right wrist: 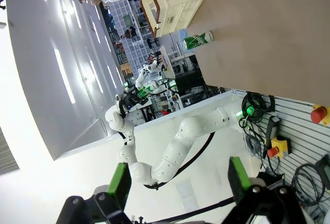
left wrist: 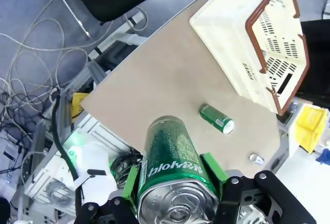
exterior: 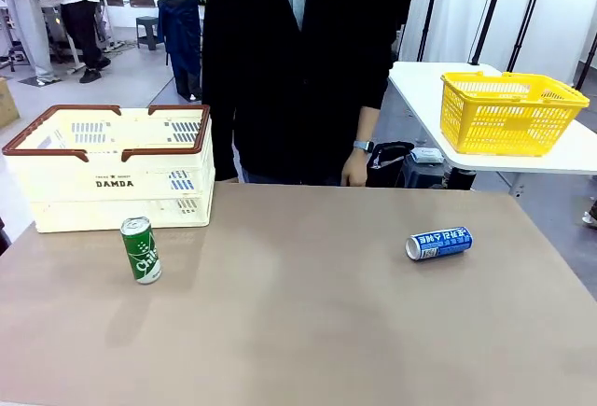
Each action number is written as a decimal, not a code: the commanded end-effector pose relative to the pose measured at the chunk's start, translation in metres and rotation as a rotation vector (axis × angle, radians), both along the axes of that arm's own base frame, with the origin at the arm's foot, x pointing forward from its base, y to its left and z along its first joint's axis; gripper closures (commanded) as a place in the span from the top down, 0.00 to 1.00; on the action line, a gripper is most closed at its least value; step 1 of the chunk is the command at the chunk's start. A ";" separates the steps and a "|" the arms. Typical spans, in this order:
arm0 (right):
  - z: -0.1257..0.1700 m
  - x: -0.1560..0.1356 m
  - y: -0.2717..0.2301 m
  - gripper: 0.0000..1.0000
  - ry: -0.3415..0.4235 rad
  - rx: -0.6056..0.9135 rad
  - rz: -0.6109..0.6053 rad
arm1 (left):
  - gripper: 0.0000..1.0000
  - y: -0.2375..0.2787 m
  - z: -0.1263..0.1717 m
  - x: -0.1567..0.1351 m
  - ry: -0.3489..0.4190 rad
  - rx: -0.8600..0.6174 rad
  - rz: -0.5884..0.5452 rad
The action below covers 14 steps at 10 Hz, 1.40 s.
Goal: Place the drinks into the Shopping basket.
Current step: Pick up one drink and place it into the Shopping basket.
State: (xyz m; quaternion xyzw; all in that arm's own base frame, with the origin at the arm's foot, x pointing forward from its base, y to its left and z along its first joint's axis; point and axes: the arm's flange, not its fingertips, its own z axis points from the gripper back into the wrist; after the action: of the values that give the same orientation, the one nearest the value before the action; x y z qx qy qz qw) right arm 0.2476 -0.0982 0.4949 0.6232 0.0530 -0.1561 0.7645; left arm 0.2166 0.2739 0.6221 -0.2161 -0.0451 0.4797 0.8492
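The left claw point(left wrist: 172, 183) is clamped on a green drink can point(left wrist: 170, 154). Its green pads point(left wrist: 132, 180) press the can's two sides near the silver top, which keeps the can steady along the fingers while it hangs high above the tabletop point(left wrist: 170, 74). The cream Shopping basket point(left wrist: 247, 33) stands at the tabletop's far left, its brown handles lying down along the rim, so its mouth is free to take a can from above. I judge that carrying the can over to it is the step in hand. A second green can point(exterior: 140, 250) stands upright just in front of the basket, and a blue can point(exterior: 438, 243) lies on its side well to the right, where it could roll. The right claw point(right wrist: 178, 183) is spread wide, holding nothing
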 end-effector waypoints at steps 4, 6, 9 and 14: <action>0.001 -0.002 -0.004 1.00 -0.019 -0.009 0.014 | 0.00 -0.134 0.042 0.145 -0.228 0.238 -0.254; 0.001 -0.002 -0.004 1.00 -0.019 -0.009 0.014 | 0.00 -0.179 0.055 0.233 -0.288 0.335 -0.362; 0.001 -0.002 -0.004 1.00 -0.019 -0.009 0.014 | 0.00 -0.226 0.055 0.314 -0.258 0.424 -0.442; 0.001 -0.002 -0.004 1.00 -0.019 -0.009 0.014 | 0.00 -0.230 0.038 0.308 -0.297 0.397 -0.449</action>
State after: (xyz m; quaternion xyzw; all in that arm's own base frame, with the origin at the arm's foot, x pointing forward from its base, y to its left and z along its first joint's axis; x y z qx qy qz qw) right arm 0.2474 -0.0982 0.4951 0.6231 0.0527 -0.1557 0.7646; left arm 0.5336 0.0439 0.6600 -0.1076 -0.2024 0.2296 0.9459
